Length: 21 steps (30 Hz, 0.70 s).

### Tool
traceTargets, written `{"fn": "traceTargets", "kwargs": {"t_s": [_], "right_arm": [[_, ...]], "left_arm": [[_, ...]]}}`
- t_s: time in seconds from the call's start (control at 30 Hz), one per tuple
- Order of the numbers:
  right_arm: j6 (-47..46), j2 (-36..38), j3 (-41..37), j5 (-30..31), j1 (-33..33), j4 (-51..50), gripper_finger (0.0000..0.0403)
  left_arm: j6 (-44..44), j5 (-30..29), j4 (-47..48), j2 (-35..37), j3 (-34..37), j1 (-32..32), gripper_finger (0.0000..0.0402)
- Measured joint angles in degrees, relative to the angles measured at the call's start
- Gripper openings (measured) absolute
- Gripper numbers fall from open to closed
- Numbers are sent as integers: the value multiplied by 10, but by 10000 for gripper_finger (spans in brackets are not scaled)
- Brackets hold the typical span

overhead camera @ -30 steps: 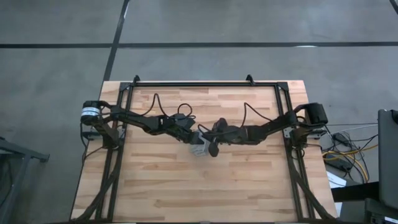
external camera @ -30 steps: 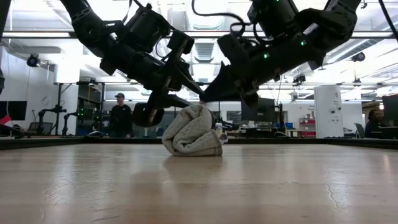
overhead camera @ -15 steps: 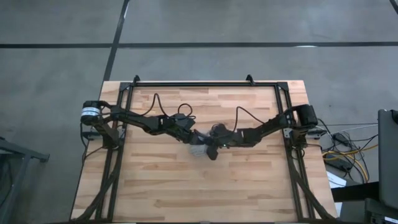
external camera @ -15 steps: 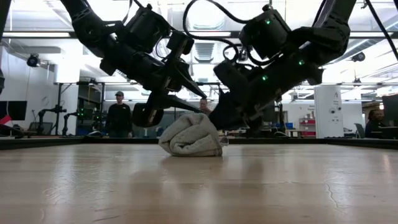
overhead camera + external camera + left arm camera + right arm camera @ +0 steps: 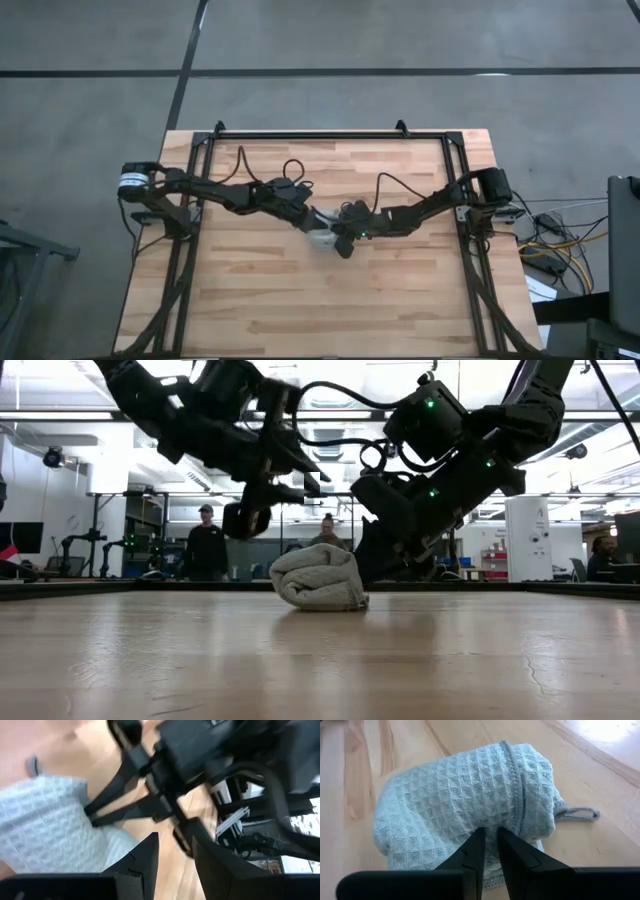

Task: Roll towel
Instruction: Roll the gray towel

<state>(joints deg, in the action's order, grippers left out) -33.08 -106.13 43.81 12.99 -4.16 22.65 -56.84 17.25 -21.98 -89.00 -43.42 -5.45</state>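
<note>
Towel, a small light grey-blue waffle-textured cloth (image 5: 322,238), lay rolled into a compact bundle at the centre of the pale wooden plank table (image 5: 300,300); in the low view the bundle (image 5: 318,577) sat flat on the tabletop at mid-frame. A thin hanging loop (image 5: 580,813) trailed from one end of the roll onto the wood. The right gripper (image 5: 487,849) was low at the bundle's right side in the high view, its two dark fingers nearly closed with their tips against the cloth. The left gripper (image 5: 172,855) hung just above and left of the bundle in the low view, clear of the fabric, its fingers parted with nothing between them. Two people stood in the room behind the table.
</note>
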Motion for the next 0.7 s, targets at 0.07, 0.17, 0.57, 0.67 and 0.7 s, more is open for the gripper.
{"fn": "traceTargets", "kwargs": {"t_s": [0.07,0.17,0.57,0.67,0.7], "right_arm": [[0,0,0,0,0,0,50],[0,2,0,0,0,-1,50],[1,19,-1,0,0,-2,50],[1,19,-1,-11,0,-2,50],[1,19,-1,-13,0,-2,50]], "left_arm": [[13,-12,3,17,3,-1,123],[37,-34,17,50,4,-1,122],[151,-171,167,208,5,-1,122],[184,-193,185,246,5,-1,122],[197,-197,186,258,5,-1,122]]}}
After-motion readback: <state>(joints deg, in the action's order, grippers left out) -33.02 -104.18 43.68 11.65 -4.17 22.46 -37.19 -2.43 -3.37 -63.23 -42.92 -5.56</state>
